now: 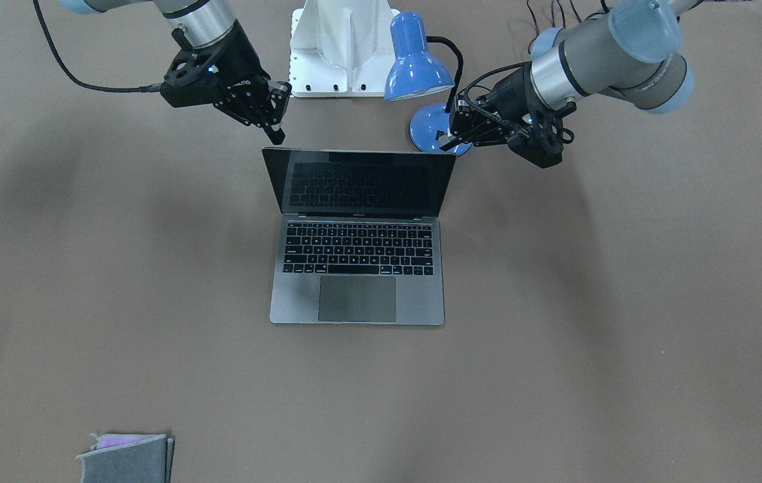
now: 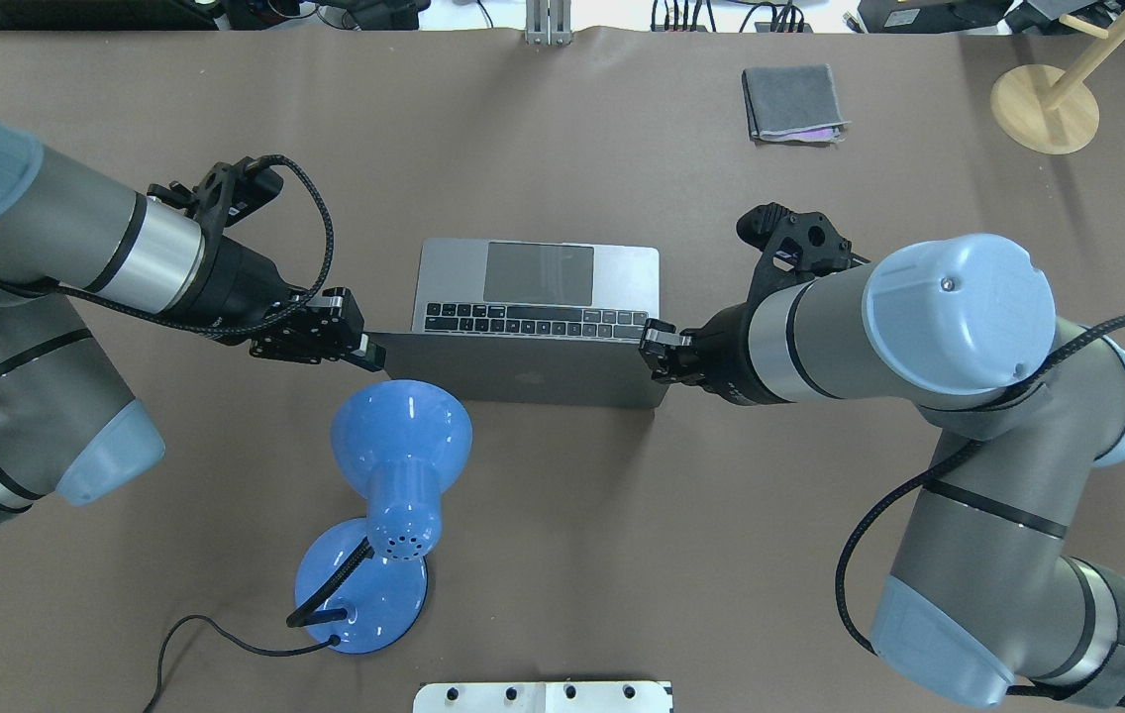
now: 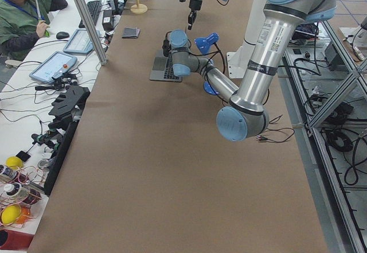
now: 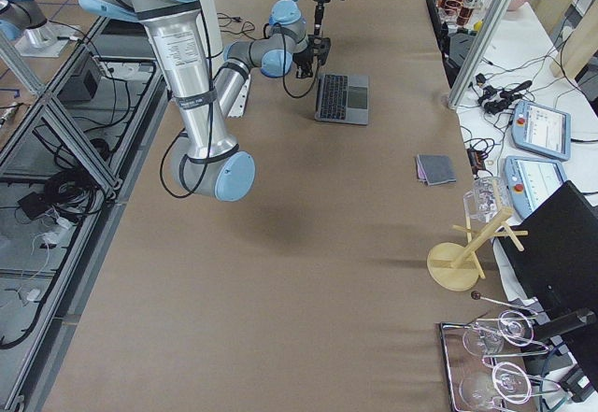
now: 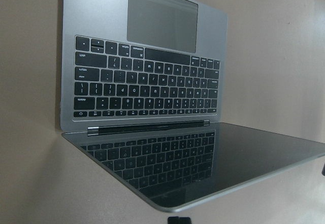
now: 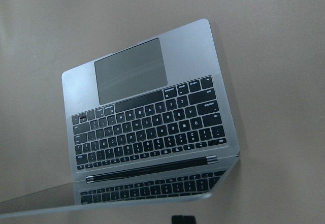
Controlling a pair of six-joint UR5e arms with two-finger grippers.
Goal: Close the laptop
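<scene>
Left end effector [image 2: 367, 351], right end effector [image 2: 655, 349] closed, empty | laptop [image 2: 538, 287] open | brown table [image 2: 622, 555], lamp [image 2: 402, 441]

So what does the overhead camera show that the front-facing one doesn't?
Only the overhead view shows the back of the laptop lid with its logo, plus a wooden stand. Only the front-facing view shows the dark screen face. Both show the keyboard, blue lamp, grey cloths, and the left claw and right claw by the lid's upper corners.
</scene>
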